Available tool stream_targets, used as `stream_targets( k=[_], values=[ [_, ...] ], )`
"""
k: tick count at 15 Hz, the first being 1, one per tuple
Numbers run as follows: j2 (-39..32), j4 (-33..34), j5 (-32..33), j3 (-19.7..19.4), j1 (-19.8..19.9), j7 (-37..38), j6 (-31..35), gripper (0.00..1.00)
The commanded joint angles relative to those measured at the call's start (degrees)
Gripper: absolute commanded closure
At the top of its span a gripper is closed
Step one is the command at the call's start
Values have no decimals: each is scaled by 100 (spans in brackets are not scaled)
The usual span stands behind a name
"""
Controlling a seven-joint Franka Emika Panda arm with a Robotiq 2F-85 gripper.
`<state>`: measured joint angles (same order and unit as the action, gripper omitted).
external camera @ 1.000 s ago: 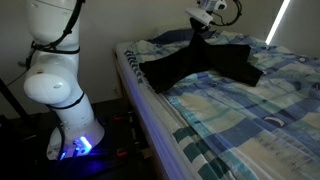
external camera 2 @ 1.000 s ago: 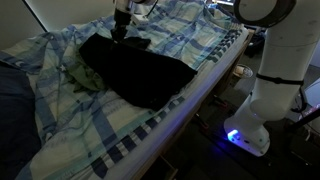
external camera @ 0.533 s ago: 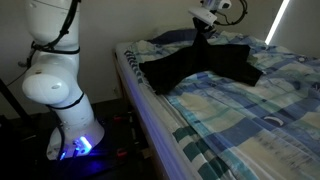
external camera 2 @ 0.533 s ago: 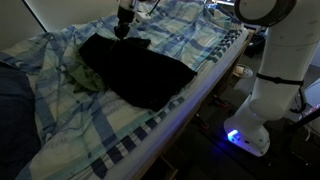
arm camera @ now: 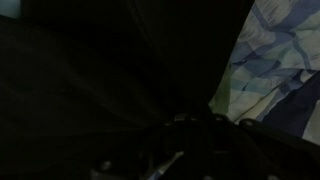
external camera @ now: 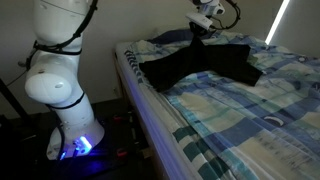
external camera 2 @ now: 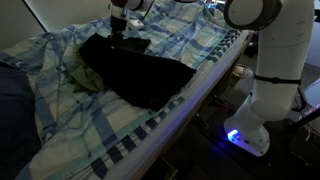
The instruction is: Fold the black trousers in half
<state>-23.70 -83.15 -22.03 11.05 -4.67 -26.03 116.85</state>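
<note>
Nearest us in both exterior views is the blue-and-white plaid bedsheet [external camera: 255, 118], rumpled and covering the bed. The white arm [external camera: 58, 75] stands on the floor beside the bed, at 9 o'clock in that frame, with a blue light [external camera: 80, 146] glowing at its foot. Further in, the black trousers [external camera: 205, 62] lie spread across the sheet, running roughly 8 to 3 o'clock, with one end close to the bed's side edge. In an exterior view we also see a small green cloth [external camera 2: 86, 78] touching the trousers at their 9 o'clock side, and a dark blue pillow [external camera 2: 12, 105] at the frame's 9 o'clock edge. Farthest back, the jaws hang over the far part of the trousers, at 12 o'clock of the garment. They are clenched on the black fabric, which rises in a narrow peak from the sheet up to them. The wrist view is almost all black cloth, with a strip of plaid sheet at 2 o'clock. The jaw parts at 6 o'clock are too dark for us to resolve there.
</note>
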Motion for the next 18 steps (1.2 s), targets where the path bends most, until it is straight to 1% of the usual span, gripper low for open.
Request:
stream_targets(
  k=[1,4,8,11,14,15,16,17,18],
  values=[
    [-526,730,469,114,-354,410,-33,99],
    [-907,1257,889,158,-675,614,-139,99],
    [-1395,2009,1312,184,-998,836,-304,99],
    [-1718,2496,1451,194,-1125,894,-479,99],
    [-1963,2870,1474,187,-1159,901,-675,99],
    [-2024,2972,1476,184,-1159,907,-750,80],
    [-2077,3068,1478,178,-1160,915,-815,68],
    [-2079,3084,1420,101,-1187,892,-854,62],
    [-2085,3135,1432,90,-1186,901,-914,53]
  ],
)
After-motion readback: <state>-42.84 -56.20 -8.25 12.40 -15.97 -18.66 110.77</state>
